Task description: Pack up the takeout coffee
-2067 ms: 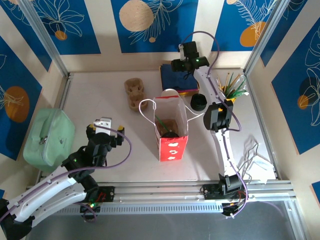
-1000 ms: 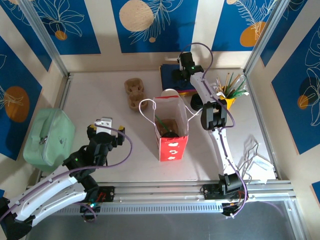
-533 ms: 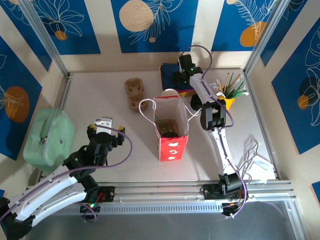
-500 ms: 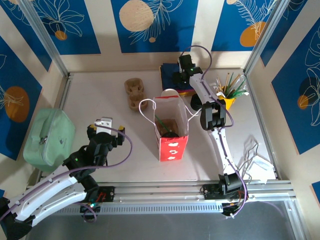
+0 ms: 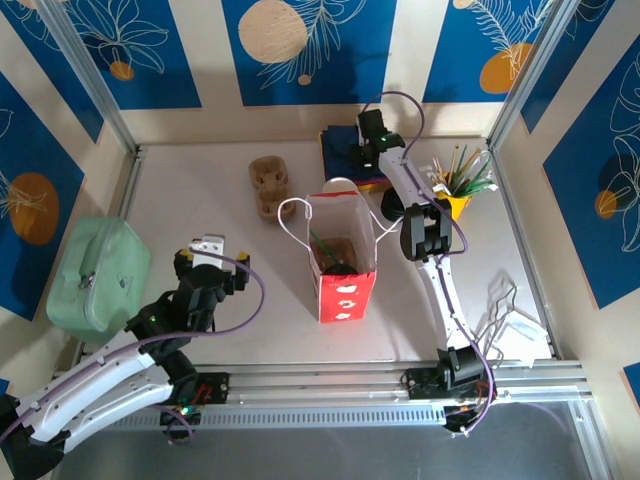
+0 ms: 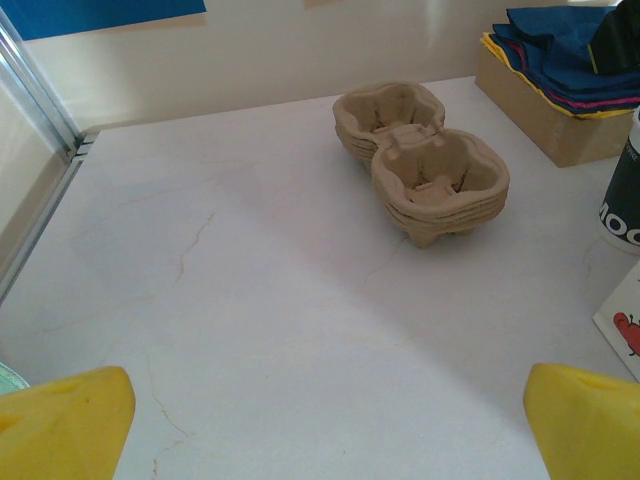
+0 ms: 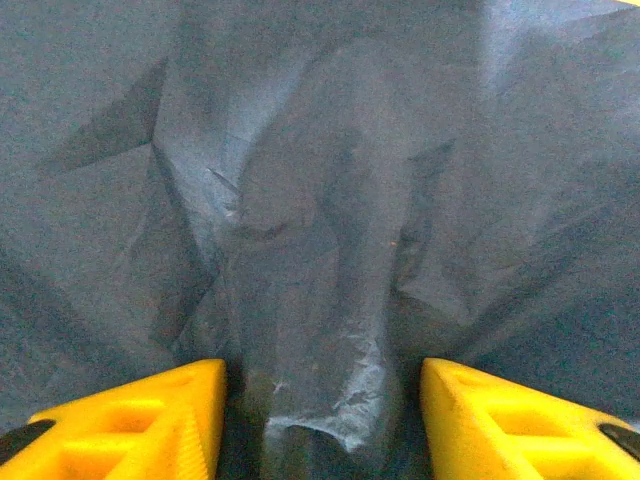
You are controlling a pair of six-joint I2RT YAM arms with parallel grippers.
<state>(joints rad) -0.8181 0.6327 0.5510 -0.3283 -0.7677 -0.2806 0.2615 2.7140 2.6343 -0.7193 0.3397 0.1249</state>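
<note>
Takeout coffee [image 5: 338,267] is apparently already sitting in the paper bag [image 5: 345,297] mid-surface, with a dark round lid showing low at the near end of the opening; it is too small to be sure. Right gripper [image 7: 322,392] is coming down from its hover onto the blue napkins [image 7: 300,200] on the box [image 6: 540,115] at the far edge. Its jaws are narrowing either side of a raised fold but not clearly pinching yet, so it is likely fetching a napkin for the bag. Left gripper [image 6: 325,400] is hovering wide open and empty toward the near-left corner. Spare carriers [image 6: 425,165] are lying left of the box on a pale, faintly cracked surface [image 5: 200,200]. Blue leaf-print walls [image 5: 300,40] are enclosing it.
</note>
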